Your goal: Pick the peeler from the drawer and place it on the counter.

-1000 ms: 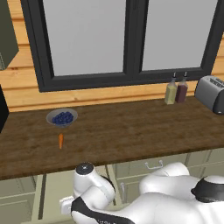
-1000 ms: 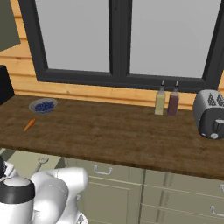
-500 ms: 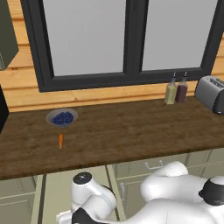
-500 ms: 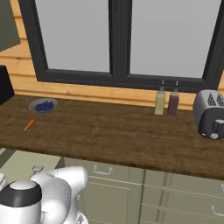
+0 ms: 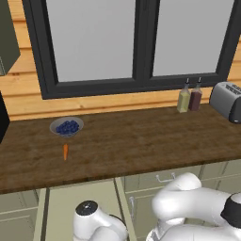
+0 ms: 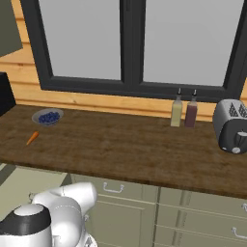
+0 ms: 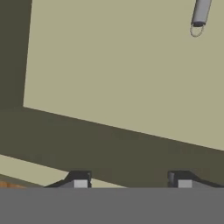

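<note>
Left base view: The bench [image 5: 141, 141] runs across the frame under the window. On it stand a bowl [image 5: 66, 126] of blueberries with a carrot [image 5: 65, 151] just in front, two bottles [image 5: 189, 98] and a toaster [image 5: 228, 100] at the far right. Below the front edge the drawer [image 5: 75, 197] stands pulled out, pale green, with the arm bent down over it.

Right base view: Same layout from the other side: bowl [image 6: 47, 116] and carrot [image 6: 32, 138] at the left end of the bench [image 6: 135, 149], bottles [image 6: 184, 111] centre-right, toaster [image 6: 230, 125] at the right. Closed cabinet fronts [image 6: 125, 207] sit below.

Hand view: The camera looks onto the drawer floor [image 7: 122, 65]. The peeler [image 7: 200, 17] lies in the top right corner, well apart from the gripper [image 7: 131, 183], with the hanging loop at its handle's end toward the gripper and its head out of view past the top edge. The gripper fingertips [image 7: 79, 183] stand apart with nothing between them.

Handling, as a judgement: the peeler is likely light, stiff and smooth metal, so it can slip or roll under the pads. Take hold across the straight handle near its middle, jaws square to its length, not on the thin hanging loop. The gripper is not yet aligned over it
</note>
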Controlling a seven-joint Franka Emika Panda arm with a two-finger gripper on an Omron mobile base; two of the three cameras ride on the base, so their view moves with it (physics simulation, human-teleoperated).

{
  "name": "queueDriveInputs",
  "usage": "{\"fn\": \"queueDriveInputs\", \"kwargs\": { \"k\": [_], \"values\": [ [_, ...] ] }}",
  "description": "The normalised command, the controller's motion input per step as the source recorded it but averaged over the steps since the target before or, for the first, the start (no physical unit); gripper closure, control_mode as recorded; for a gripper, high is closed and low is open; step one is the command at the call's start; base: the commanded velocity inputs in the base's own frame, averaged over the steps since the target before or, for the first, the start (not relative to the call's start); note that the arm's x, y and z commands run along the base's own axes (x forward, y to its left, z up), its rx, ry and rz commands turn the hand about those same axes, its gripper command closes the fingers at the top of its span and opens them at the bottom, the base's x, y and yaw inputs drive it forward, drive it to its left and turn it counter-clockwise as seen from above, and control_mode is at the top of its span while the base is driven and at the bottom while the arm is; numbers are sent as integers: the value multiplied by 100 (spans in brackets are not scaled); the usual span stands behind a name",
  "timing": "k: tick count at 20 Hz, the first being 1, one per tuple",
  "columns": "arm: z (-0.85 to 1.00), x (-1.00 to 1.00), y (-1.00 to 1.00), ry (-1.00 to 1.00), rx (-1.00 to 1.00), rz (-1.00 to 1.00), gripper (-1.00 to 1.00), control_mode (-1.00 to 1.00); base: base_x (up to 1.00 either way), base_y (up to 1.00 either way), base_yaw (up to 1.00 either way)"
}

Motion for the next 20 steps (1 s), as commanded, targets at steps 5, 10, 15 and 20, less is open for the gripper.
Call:
{"fn": "queueDriveInputs", "kwargs": {
  "k": [5, 10, 15, 20],
  "values": [
    [-6, -38, 0, 0, 0, 0, -100, -100, 0, 0, 0],
    [0, 52, -20, 0, 5, 0, -100, -100, 0, 0, 0],
    [0, 100, -28, 0, 8, 0, -100, -100, 0, 0, 0],
    [-10, 67, -38, 0, 5, 0, -100, -100, 0, 0, 0]
  ]
}}
